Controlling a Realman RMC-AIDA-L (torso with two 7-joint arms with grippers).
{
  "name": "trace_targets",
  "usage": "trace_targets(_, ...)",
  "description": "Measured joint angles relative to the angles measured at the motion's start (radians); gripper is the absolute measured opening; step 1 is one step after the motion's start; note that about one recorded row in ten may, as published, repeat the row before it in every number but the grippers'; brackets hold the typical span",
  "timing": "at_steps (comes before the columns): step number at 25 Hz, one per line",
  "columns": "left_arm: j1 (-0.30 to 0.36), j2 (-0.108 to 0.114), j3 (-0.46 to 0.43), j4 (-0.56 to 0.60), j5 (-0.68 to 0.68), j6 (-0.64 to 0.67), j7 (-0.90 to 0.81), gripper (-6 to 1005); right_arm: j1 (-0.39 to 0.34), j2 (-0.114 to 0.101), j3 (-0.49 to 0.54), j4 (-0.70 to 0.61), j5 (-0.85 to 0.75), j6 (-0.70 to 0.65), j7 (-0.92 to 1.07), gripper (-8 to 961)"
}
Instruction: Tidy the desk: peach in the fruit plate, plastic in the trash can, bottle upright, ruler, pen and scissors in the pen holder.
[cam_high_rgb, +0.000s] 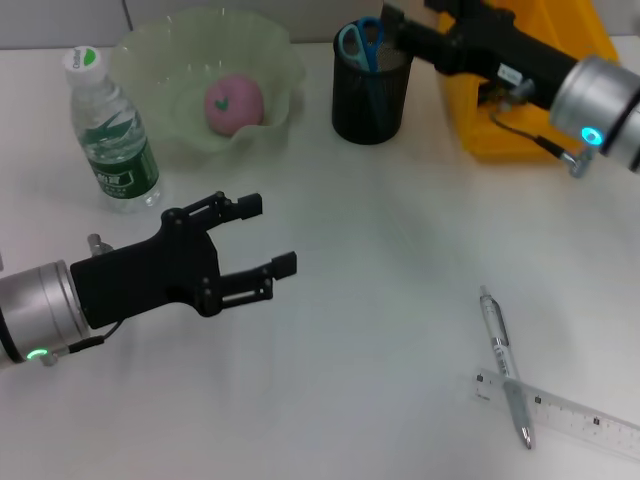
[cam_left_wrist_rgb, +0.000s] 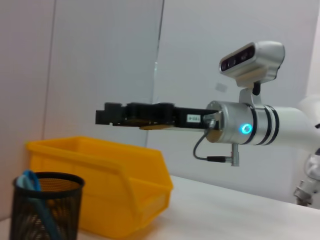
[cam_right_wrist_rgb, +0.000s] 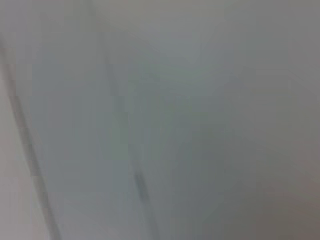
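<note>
White surface (cam_high_rgb: 380, 250) carries it all: bin (cam_high_rgb: 520, 100), plate (cam_high_rgb: 150, 60) with peach (cam_high_rgb: 234, 103), upright bottle (cam_high_rgb: 112, 135), holder (cam_high_rgb: 370, 95) with scissors (cam_high_rgb: 360, 42). Ruler (cam_high_rgb: 580, 415) lies under pen (cam_high_rgb: 503, 360). Left pincer (cam_high_rgb: 270, 235) hovers spread; right pincer (cam_high_rgb: 395, 25) above the holder, its state unclear. Best lift the pen first, mid-barrel.

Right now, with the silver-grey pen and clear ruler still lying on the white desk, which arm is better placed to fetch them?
Probably the right. The silver-grey pen and clear plastic ruler lie on the robot's right; the right claw hangs above the black mesh pen holder, their destination. The open left claw hovers far left.
</note>
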Motion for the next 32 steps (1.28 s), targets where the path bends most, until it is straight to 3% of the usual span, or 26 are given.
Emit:
trace_targets(7,0.001,0.005,0.116,0.012,0.002,0.037,0.000,831,-0.118,-0.020,0.003,-0.216,-0.313,-0.247,0.272,816)
trace_targets(11,0.007,0.006,0.178,0.030,0.002,0.066,0.000,831,-0.127,-0.036,0.035,-0.296,-0.528,-0.360,0.407,816)
trace_targets(18,0.026,0.008,0.224,0.063,0.021,0.128,-0.001,830,-0.091,-0.041,0.063,-0.494,-0.908,-0.576,0.662,816)
trace_targets(26,0.031,0.005,0.215,0.065,0.061,0.107,-0.009,830,-0.012,-0.006,0.028,-0.662,-1.218,-0.723,0.919,815)
trace_targets(32,0.031,0.003,0.215,0.062,0.059,0.096,-0.010,830,0.022,0.003,-0.142,-0.689,-1.313,-0.701,1.032,814)
